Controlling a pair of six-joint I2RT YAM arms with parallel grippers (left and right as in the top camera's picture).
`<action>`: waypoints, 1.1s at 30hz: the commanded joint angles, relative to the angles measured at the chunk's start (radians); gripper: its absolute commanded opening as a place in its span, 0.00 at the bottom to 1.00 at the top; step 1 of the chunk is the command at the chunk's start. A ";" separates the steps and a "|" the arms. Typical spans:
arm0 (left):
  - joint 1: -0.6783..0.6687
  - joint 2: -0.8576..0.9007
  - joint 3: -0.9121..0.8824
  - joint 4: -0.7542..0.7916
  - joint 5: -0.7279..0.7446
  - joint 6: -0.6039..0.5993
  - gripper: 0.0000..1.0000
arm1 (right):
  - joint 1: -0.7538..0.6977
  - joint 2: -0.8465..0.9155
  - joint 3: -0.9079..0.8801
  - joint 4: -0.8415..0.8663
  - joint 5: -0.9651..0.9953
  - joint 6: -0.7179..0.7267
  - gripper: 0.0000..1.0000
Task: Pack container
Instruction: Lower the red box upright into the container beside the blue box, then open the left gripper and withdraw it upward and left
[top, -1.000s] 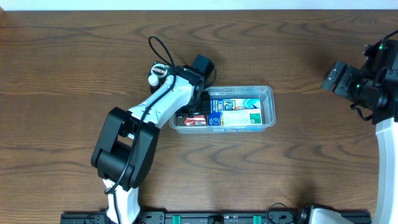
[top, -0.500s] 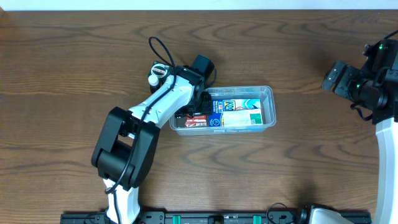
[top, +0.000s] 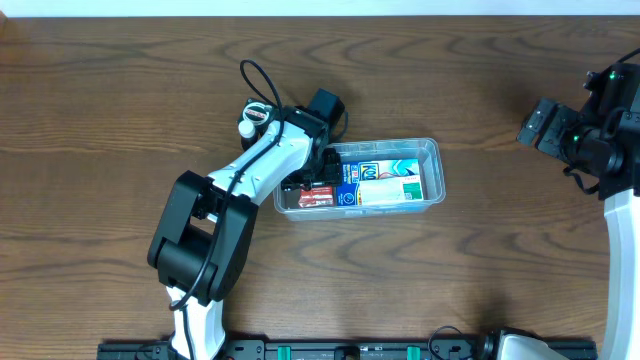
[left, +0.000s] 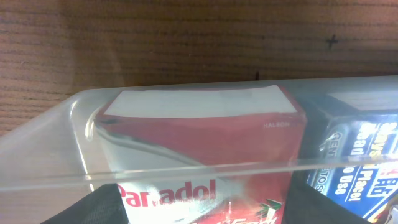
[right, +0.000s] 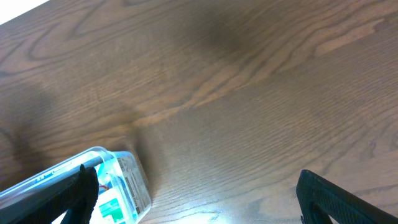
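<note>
The clear plastic container (top: 437, 170) stands at the table's middle. It holds blue-and-white boxes (top: 380, 180) and a red Panadol box (top: 318, 192) at its left end. My left gripper (top: 322, 172) reaches into that left end. In the left wrist view the red box (left: 205, 130) lies just behind the container's rim (left: 186, 171), and my fingers (left: 202, 208) sit against its two sides, part open. A blue box (left: 360, 149) lies to its right. My right gripper (top: 533, 125) is open and empty far to the right; its view (right: 196, 199) shows the container's corner (right: 134, 177).
The left arm's white link (top: 265, 165) and black cable (top: 255, 80) lie over the table left of the container. Bare dark wood (top: 480, 270) surrounds the container. The right arm (top: 610, 150) stands at the right edge.
The red box and the container's left end have shifted slightly to the right. The right arm has not moved.
</note>
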 joint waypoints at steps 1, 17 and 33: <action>0.000 0.002 -0.009 -0.013 0.019 0.026 0.73 | -0.008 0.005 0.008 -0.002 0.006 0.002 0.99; 0.000 -0.052 -0.007 -0.012 0.069 0.040 0.73 | -0.008 0.005 0.008 -0.002 0.006 0.002 0.99; 0.007 -0.053 0.009 -0.025 0.101 0.105 0.84 | -0.008 0.005 0.008 -0.002 0.006 0.002 0.99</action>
